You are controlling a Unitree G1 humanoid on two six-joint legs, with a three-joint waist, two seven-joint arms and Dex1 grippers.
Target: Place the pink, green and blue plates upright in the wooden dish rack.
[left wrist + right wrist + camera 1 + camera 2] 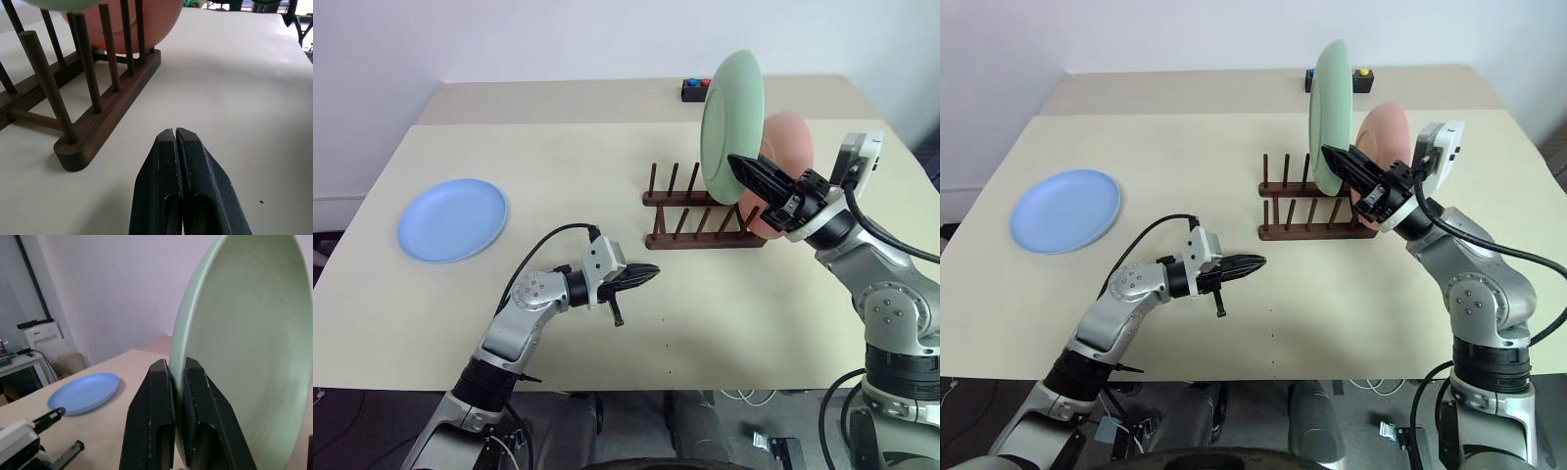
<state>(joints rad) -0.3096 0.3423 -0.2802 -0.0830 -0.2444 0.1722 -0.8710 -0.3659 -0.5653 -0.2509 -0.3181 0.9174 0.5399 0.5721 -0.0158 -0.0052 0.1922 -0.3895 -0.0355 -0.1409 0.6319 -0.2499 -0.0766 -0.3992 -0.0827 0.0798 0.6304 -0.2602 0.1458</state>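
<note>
The right gripper (744,168) is pinching the green plate (732,122) by its rim, upright over the wooden dish rack (702,219); rigid, smooth, likely slippery, so edge grips are suiting it. The left gripper (649,275) is hovering closed at 7 o'clock. The pink plate (791,147) is standing racked, the blue plate (452,219) lying at 9 o'clock on the beige table (607,137).

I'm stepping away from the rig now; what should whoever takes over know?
Right gripper: shut on the green plate's rim, holding it upright above the rack.
Left gripper: shut, empty, just above the table in front of the rack.
Pink plate: upright in the rack's right end. Done.
Blue plate: flat on the table, far left, untouched.
Left: slot the green plate beside the pink one, then fetch and rack the blue one.
</note>
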